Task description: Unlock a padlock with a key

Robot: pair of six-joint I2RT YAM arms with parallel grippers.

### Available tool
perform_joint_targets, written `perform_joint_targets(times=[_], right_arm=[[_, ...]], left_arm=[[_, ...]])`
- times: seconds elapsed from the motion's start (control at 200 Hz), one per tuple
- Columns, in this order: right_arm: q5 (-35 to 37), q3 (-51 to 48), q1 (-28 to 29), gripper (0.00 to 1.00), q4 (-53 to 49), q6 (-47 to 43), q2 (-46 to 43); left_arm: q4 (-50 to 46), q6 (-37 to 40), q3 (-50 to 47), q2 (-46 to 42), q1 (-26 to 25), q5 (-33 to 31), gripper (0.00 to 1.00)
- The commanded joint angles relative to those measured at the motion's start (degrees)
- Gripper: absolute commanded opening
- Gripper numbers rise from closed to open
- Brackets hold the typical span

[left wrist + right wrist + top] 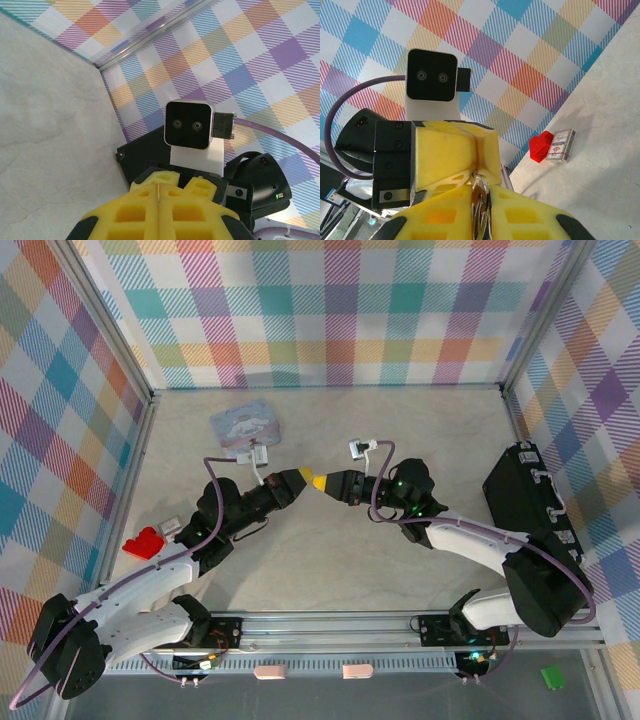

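My two grippers meet tip to tip above the table's middle. My left gripper (pixel 303 479) (pixel 158 192) has its yellow fingers shut, with a thin grey sliver, the key (pixel 158 197), pinched in the seam between them. Facing it, my right gripper (pixel 322 482) (pixel 481 195) is shut on a small metal piece with silvery loops, the padlock (pixel 480 185); most of its body is hidden between the pads. In the right wrist view the left gripper's fingertips (pixel 451 150) touch those loops from above. The right gripper's fingertips (pixel 201 186) sit just behind the left gripper's tips.
A pale-blue printed tin (pixel 247 424) lies at the back left. A black case (pixel 527 495) (pixel 140 155) stands along the right wall. A red block (pixel 143 542) (pixel 541 147) and a small card box (pixel 170 526) (pixel 561 146) lie near the left wall.
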Motion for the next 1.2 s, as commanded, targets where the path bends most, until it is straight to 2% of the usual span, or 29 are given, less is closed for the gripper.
perform_joint_targets(times=[0.0, 0.265, 0.55, 0.605, 0.66, 0.75, 0.795, 0.87, 0.925, 0.985, 1.08, 1.195], right_arm=[[0.48, 0.00, -0.23, 0.13, 0.52, -0.04, -0.54], [1.03, 0.71, -0.23, 0.05, -2.49, -0.22, -1.07], [1.68, 0.82, -0.23, 0.01, -6.53, -1.92, -1.24], [2.27, 0.99, -0.24, 0.00, -8.44, -2.75, -1.56], [3.21, 1.45, -0.23, 0.00, -12.58, -4.47, -2.47], [6.12, 2.62, -0.24, 0.00, -23.88, -8.87, -4.56], [7.63, 3.24, -0.23, 0.00, -29.26, -11.44, -5.79], [10.25, 4.14, -0.23, 0.00, -37.87, -15.77, -8.11], [12.44, 4.58, -0.14, 0.00, -43.67, -18.69, -10.01], [14.81, 4.64, -0.14, 0.00, -48.75, -21.30, -12.07], [18.51, 4.44, 0.20, 0.00, -55.29, -24.23, -15.06], [22.52, 3.97, 0.64, 0.00, -59.88, -25.82, -18.18]], left_arm=[[-0.13, 0.78, 0.88, -1.32, 0.63, -0.04, 0.00], [-0.17, 0.80, 0.54, -1.31, 0.64, -0.24, 0.00], [-2.22, 2.74, -0.08, -3.47, 0.63, -1.75, 0.26], [-4.72, 4.28, 0.33, -4.68, 0.99, -2.21, 0.34], [-7.91, 6.41, 0.65, -6.59, 1.76, -2.77, 0.44], [-15.40, 12.07, 0.84, -10.10, 4.63, -4.04, 0.71], [-19.18, 14.17, 1.18, -11.72, 7.08, -4.24, 0.79], [-25.13, 18.65, 1.70, -14.05, 10.75, -4.39, 0.84], [-29.48, 22.06, 2.15, -14.84, 12.58, -6.98, 0.90], [-33.97, 25.70, 3.21, -14.01, 14.02, -10.15, 0.92], [-39.57, 31.25, 6.87, -8.90, 14.24, -15.01, 0.92], [-40.62, 34.37, 10.93, 0.23, 14.24, -21.57, 0.92]])
